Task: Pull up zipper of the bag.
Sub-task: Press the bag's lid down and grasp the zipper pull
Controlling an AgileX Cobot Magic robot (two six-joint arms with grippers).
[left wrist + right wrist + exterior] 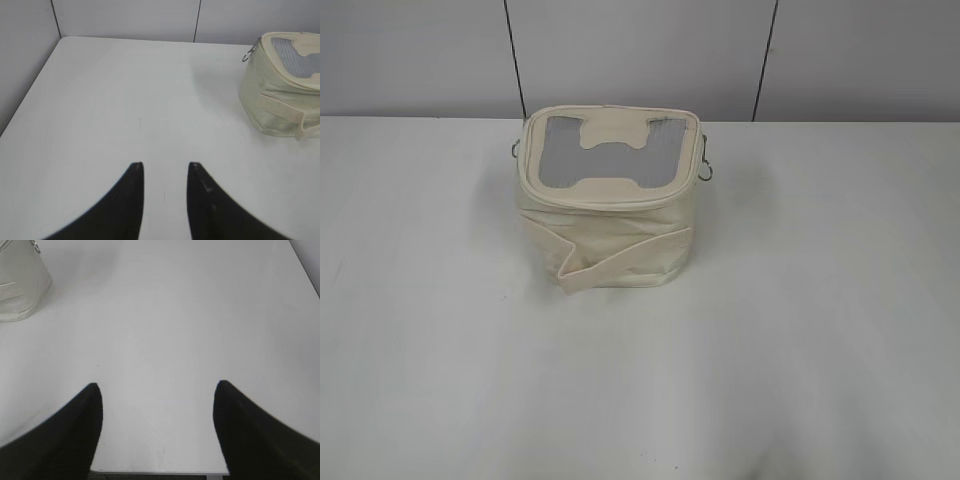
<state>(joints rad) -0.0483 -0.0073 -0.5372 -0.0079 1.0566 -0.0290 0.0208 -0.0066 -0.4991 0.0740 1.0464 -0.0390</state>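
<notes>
Bag (282, 85) sits ahead and well right of the left gripper (166, 167), jaws narrowly parted and empty, and ahead, far left of the right gripper (157, 387), jaws wide and empty; left arm looks slightly nearer.

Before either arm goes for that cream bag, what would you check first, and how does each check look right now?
1. Bag standing upright on the table: ok.
2. Left gripper open, holding nothing: ok.
3. Right gripper wide open, holding nothing: ok.
4. Path between both grippers and bag free: ok.
5. Zipper pull located: cannot tell; only metal rings show at the sides.
6. Strap out of the zipper's way: cannot tell.
</notes>
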